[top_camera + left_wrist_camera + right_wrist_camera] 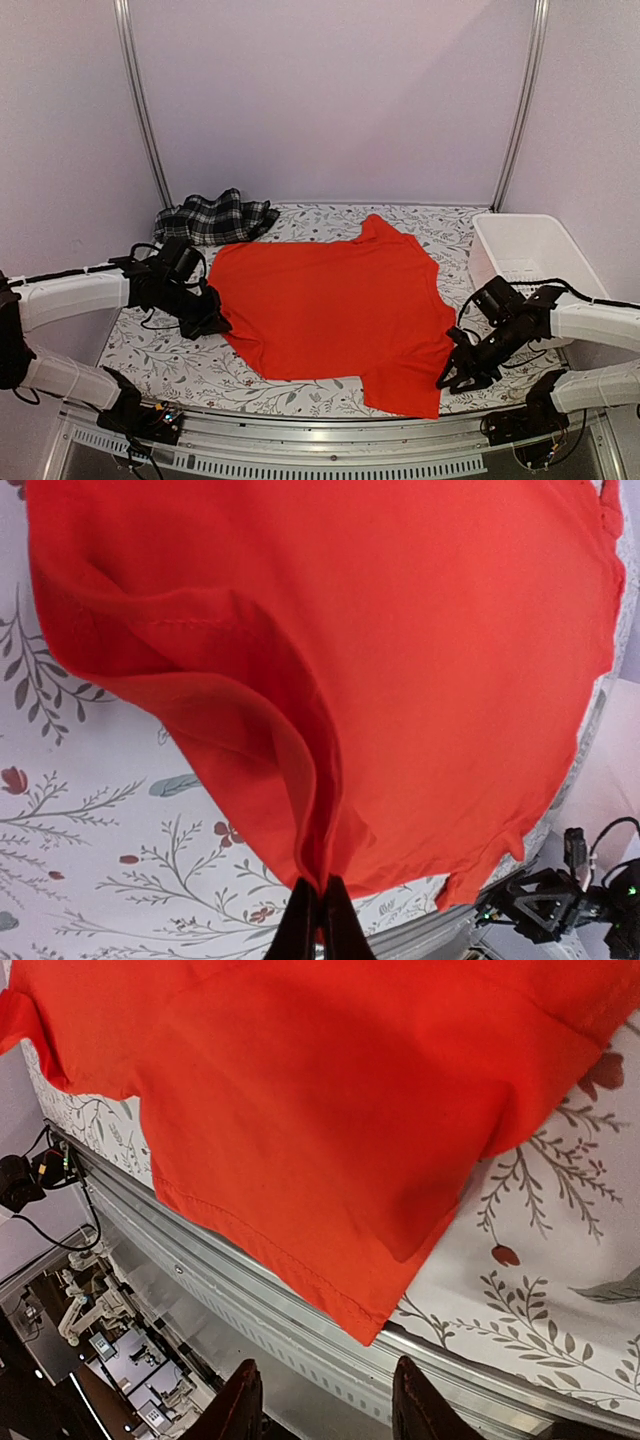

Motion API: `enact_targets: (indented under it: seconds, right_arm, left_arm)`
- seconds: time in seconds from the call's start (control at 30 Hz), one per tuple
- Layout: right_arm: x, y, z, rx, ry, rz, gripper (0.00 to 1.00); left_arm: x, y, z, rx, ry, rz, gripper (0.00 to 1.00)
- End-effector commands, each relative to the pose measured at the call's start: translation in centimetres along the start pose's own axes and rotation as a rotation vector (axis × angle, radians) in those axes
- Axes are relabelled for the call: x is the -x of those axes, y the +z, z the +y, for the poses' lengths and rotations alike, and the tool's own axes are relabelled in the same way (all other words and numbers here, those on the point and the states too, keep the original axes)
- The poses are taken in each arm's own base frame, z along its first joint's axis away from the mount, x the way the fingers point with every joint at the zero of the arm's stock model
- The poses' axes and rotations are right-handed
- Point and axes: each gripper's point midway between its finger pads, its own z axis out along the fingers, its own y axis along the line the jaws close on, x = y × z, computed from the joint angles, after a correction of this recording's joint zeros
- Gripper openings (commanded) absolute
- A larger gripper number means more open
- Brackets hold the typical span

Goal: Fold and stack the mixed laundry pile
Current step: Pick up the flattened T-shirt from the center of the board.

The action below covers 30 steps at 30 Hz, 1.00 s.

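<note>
Two garments make up the pile, and neither is folded yet. The plain bright red short-sleeved cloth shirt (330,310) lies spread nearly flat across the middle of the floral-patterned table cover (170,365). The black-and-white plaid cloth garment (215,220) sits crumpled at the far left corner, just beside the shirt's far edge and apart from both arms. A white plastic basket (530,250) stands at the right, with no cloth showing in it. I judge the task to be at an early stage: the red shirt looks laid out ready for a first fold, while every fold, the whole of the plaid piece and the stacking are left to do. The left gripper (320,885) is at the shirt's left edge with its jaws closed on a pinch of red fabric, and soft ridges of cloth run together at its fingertips. The right gripper (327,1365) is at the shirt's near right corner, by the table's front rail. Its jaws are parted and hold nothing, and the hemmed corner lies just ahead of the fingertips, not between them.
</note>
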Motion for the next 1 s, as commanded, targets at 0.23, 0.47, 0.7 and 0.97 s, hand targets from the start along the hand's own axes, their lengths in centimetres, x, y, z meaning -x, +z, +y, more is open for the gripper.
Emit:
enact_targets:
  seconds: [0.23,0.47,0.7,0.97]
  right_arm:
    - [-2.5,3.1,-0.8,-0.070,0.037,0.023,0.41]
    - [-1.0,2.9,-2.6,-0.213,0.070,-0.076,0.42]
    - [-0.2,4.0,-2.9,-0.219,0.062,-0.080,0.41]
    - [-0.2,5.2,-3.2,-0.228,0.047,-0.034,0.32]
  left_arm:
    - [-3.4,-1.7,3.1,0.025,-0.077,0.029,0.00]
    - [-4.0,-2.2,4.1,0.030,-0.078,0.027,0.00]
    - [-4.1,-2.4,4.3,0.023,-0.091,0.013,0.00]
    - [-4.5,-3.0,5.3,0.037,-0.110,0.004,0.00]
